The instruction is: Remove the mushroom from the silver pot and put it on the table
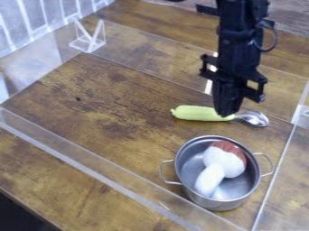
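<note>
Camera view shows us the table, then the silver pot with the mushroom lying inside, and our gripper, jaws pinched together and empty, above a yellow-green piece, so descending unopened we risk pushing that piece.

There are no words, numbers, labels or signs to read anywhere in this picture.
</note>
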Robot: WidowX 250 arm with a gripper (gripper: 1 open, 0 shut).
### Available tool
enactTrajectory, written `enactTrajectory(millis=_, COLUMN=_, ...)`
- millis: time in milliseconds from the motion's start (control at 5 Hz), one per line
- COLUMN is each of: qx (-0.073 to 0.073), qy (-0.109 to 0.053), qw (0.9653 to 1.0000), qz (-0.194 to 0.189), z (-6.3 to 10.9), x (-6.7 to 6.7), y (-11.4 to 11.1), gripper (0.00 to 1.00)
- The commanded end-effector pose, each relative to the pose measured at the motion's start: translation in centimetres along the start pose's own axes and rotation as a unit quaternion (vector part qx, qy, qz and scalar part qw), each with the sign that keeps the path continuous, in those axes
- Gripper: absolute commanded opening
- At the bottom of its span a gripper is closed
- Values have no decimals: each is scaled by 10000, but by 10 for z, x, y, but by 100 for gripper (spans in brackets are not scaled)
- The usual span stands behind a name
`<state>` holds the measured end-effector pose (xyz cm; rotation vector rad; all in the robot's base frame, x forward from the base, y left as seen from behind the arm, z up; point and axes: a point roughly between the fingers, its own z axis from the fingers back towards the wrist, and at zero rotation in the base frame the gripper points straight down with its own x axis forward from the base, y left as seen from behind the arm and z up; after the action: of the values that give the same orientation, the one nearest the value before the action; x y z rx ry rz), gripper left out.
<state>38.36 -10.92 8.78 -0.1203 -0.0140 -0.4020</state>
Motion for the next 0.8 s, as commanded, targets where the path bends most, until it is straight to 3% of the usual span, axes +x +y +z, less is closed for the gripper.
enactTrajectory(millis=0, qx=165, qy=-727, qw=9972, qz=39, z=49, x=-6, y=-21, gripper=0)
enactTrajectory(millis=200, qx=180, qy=-872, qw=9958, qz=215, z=51, x=-15, y=-32, gripper=0)
enactTrajectory(millis=600, qx=200, qy=-1090, qw=9933, qz=322, z=71, x=-35, y=-56, gripper=0)
